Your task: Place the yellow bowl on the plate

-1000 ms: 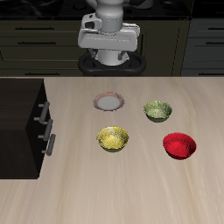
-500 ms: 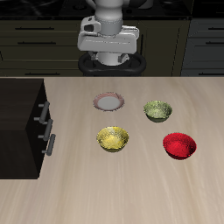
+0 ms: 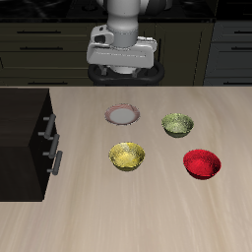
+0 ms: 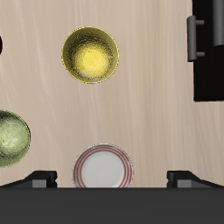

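Overhead first, exterior view: the arm sits high at the back of the worktop (image 3: 148,217), the claw (image 3: 122,71) above the back edge, well apart from every dish. Yellow bowl (image 3: 127,156) rests on the wood nearer the front edge, untouched; the plate (image 3: 122,115) lies bare just behind it. Olive-green bowl (image 3: 177,124) and red bowl (image 3: 202,163) stand off to one side. Judged step: the approach, nothing gripped yet. Next move calls for bringing the claw forward and down over the yellow bowl's rim, one finger inside, one outside. Fingers are lost against the dark base, so spread is unreadable in this view.

Wrist view: yellow bowl (image 4: 90,54) whole, mottled inside visible; plate (image 4: 103,168) close by the claw (image 4: 103,179). Fingertips (image 4: 39,178) show as two dark stubs set wide, nothing between them, so the claw is apart. Olive-green bowl (image 4: 11,137) is cut by the frame; red bowl is barely seen. A dark block (image 4: 208,48) is cropped, its identity unclear.
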{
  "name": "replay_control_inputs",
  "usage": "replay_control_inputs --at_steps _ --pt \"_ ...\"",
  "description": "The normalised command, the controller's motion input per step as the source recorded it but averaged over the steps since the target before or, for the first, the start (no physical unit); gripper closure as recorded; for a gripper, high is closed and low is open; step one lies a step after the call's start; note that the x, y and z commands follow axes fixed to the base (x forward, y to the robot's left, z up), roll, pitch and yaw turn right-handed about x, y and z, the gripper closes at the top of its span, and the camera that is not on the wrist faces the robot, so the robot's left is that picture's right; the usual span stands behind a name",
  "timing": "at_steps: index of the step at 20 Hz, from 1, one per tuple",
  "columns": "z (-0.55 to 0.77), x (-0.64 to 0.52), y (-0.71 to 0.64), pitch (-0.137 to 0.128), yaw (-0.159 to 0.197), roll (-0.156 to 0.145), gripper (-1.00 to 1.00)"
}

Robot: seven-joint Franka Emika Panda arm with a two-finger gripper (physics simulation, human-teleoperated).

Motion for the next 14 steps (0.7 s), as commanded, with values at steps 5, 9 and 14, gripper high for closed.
replay_control_inputs --at_steps 5,9,14 --pt "0.01 0.15 0.03 0.005 -0.003 0.004 -1.0" --pt "0.06 0.2 0.02 0.006 -0.01 0.005 -1.0" --pt "0.12 0.22 0.02 -0.012 -0.003 0.01 -1.0"
